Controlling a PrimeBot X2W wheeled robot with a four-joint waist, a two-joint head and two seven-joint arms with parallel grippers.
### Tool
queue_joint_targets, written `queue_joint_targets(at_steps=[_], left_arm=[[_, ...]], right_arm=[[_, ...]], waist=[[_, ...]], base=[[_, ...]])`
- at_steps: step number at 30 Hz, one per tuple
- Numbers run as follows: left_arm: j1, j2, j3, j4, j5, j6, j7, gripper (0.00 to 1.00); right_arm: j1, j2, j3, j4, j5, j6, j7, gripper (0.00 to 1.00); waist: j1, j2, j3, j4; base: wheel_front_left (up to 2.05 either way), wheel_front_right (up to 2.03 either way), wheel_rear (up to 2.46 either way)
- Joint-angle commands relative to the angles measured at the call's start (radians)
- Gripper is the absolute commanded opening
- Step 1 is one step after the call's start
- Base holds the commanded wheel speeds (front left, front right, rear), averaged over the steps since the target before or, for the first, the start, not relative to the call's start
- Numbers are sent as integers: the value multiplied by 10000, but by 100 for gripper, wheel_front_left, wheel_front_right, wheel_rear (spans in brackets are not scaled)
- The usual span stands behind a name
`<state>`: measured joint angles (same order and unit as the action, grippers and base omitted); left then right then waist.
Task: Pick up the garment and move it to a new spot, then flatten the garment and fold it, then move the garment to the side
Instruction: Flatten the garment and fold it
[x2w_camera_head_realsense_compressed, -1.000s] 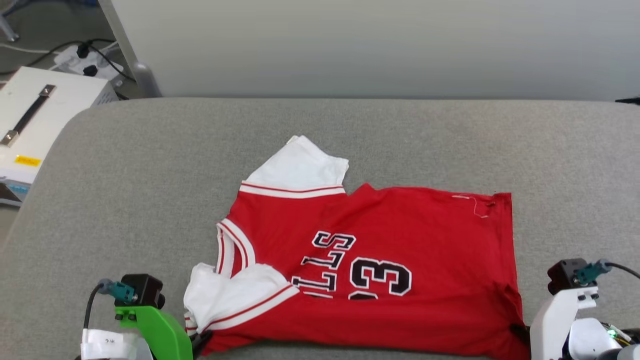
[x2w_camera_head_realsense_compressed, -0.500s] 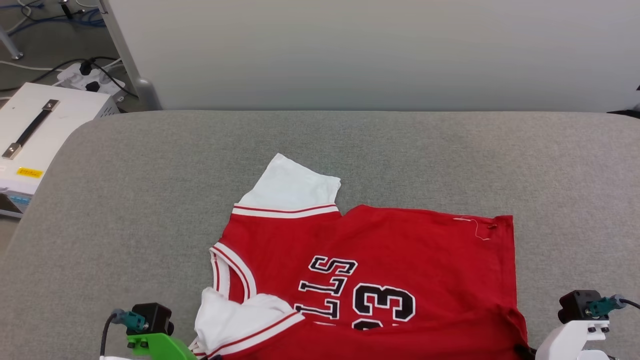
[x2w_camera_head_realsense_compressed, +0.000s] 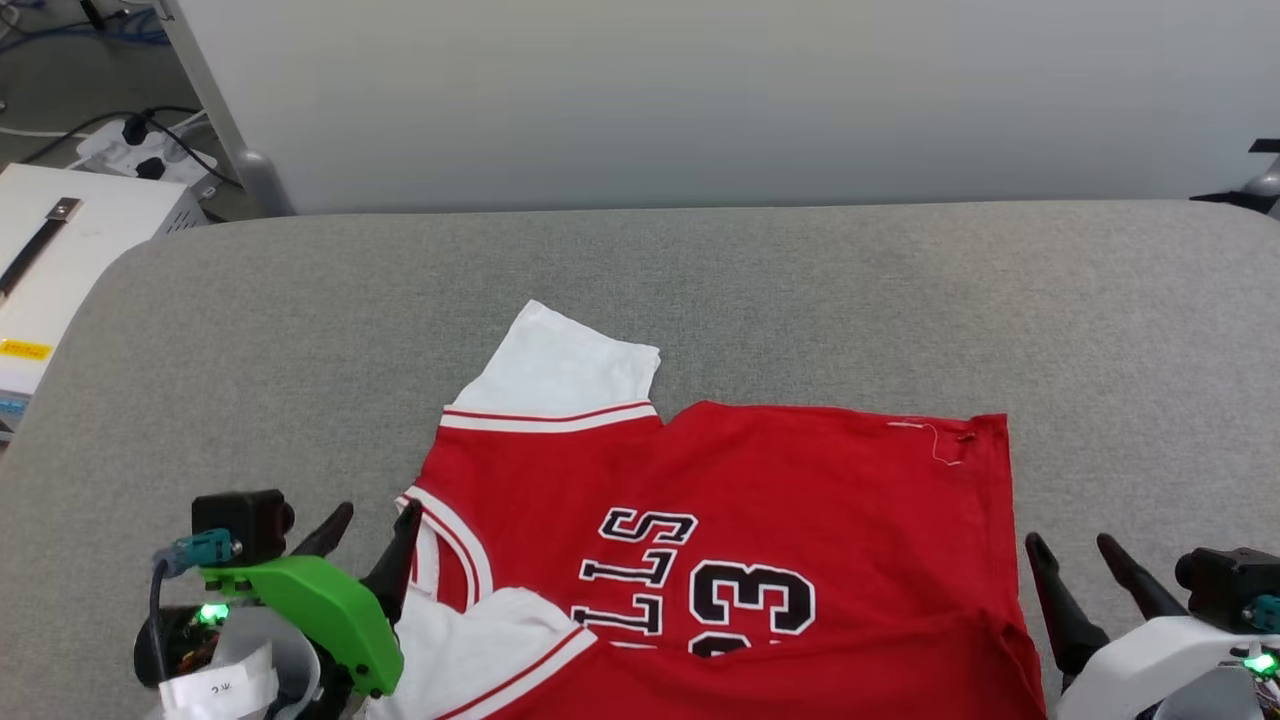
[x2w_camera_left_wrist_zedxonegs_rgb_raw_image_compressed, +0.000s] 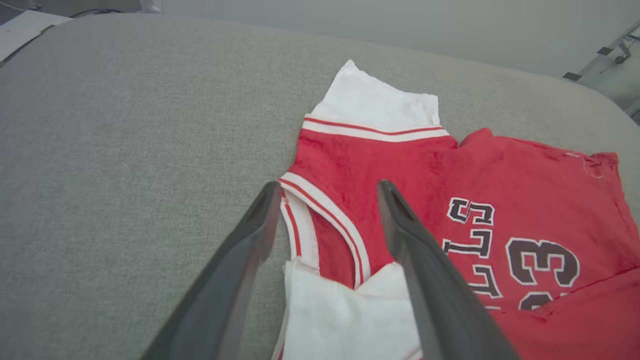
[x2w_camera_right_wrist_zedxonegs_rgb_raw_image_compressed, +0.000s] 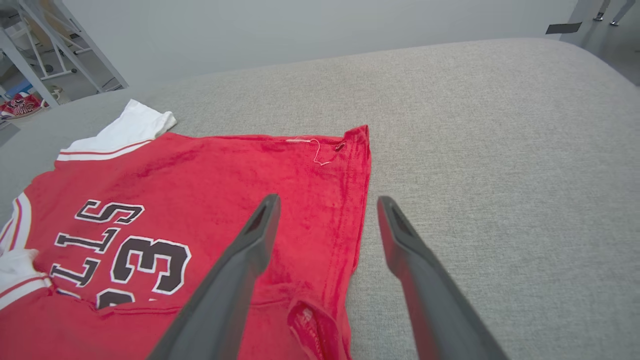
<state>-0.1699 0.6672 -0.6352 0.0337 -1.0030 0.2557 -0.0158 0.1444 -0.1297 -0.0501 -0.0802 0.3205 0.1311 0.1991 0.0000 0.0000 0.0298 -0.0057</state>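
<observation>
Folding garment (x2w_camera_head_realsense_compressed: 780, 480), I judge: my left pincer (x2w_camera_head_realsense_compressed: 378, 510), right pincer (x2w_camera_head_realsense_compressed: 1068, 542) hovering spread, empty, lower corners; next gripping far edge.

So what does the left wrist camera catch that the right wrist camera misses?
Left wrist: the left end effector, open over the striped neckline. Right wrist: the right end effector, open above the hem edge, a curled hem corner, metal frame legs beyond. Both: the red garment, its far white sleeve, black numerals, grey cushion.
</observation>
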Motion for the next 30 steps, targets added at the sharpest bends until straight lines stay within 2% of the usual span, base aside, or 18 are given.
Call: queue_joint_targets(at_steps=[1,9,14,17,19,23,30], left_arm=[[-259,-141,84,50,228,-6,-245,100],[-2134,-468,424,468,961,-239,-987,100],[-3747,-481,389,1188,1033,-952,-434,100],[-4674,-380,356,1749,786,-1598,290,100],[-5329,-214,275,2240,469,-2178,1147,100],[-6472,147,163,3238,-84,-2935,2893,100],[-7782,526,97,4683,-1048,-3496,5354,100]], right_arm=[[-117,67,-33,-172,-163,-4,-282,100],[-1288,390,59,-1237,-771,-4,-1438,100],[-2013,533,206,-1548,-918,-4,-1720,100],[-2335,596,212,-1479,-914,-4,-1782,100],[-2531,638,235,-1385,-894,-4,-1850,100],[-2805,705,300,-1186,-792,-4,-2015,100],[-3094,770,488,-790,-458,-4,-2334,100]], waist=[[0,0,248,-153],[0,0,1826,-638],[0,0,2792,-1021],[0,0,3171,-1303],[0,0,3434,-1557],[0,0,3855,-2012],[0,0,4398,-2685]], base=[[0,0,0],[0,0,0],[0,0,0],[0,0,0],[0,0,0],[0,0,0],[0,0,0]])
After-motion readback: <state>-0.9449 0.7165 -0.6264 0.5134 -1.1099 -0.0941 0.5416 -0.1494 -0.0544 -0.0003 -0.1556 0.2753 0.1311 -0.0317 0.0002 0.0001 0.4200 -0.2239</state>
